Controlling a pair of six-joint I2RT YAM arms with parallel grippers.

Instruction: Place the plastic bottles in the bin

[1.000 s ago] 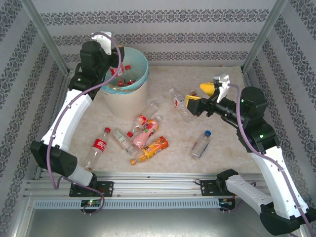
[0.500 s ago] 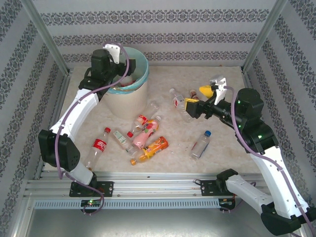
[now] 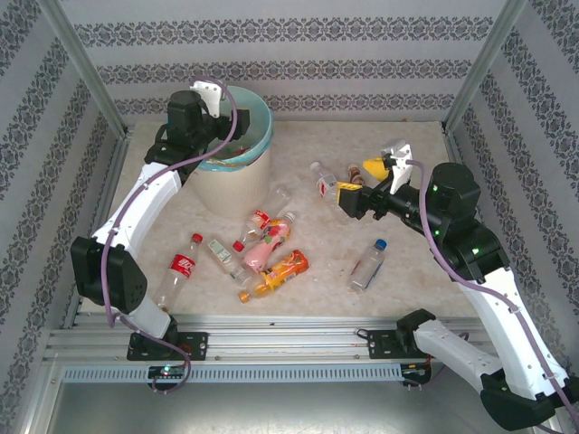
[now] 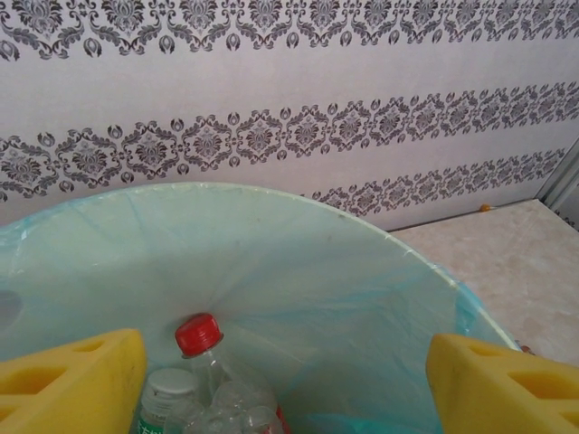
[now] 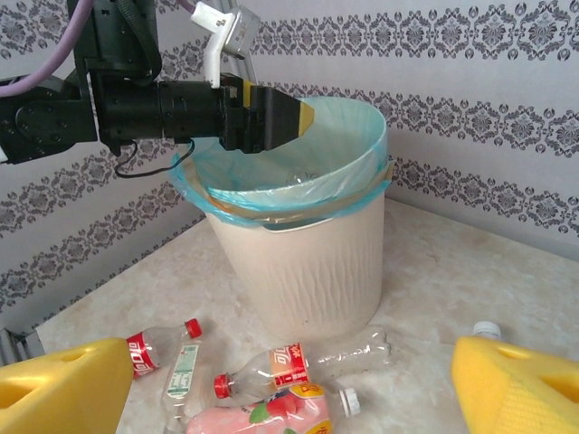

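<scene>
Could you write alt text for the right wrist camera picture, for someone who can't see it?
A cream bin lined with a blue-green bag stands on a table by patterned walls, the left gripper hovering over its rim. Several plastic bottles lie before it, framed by the yellow fingers of the open right gripper.

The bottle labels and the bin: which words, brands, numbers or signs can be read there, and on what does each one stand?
No text can be quoted with certainty.
red-labelled bottle: white lettering on the red label, too blurred to read.
orange bottle: label print too small to read.
pink bottle: coloured label, too blurred to read.
bin: no writing shows on its wall.
</scene>
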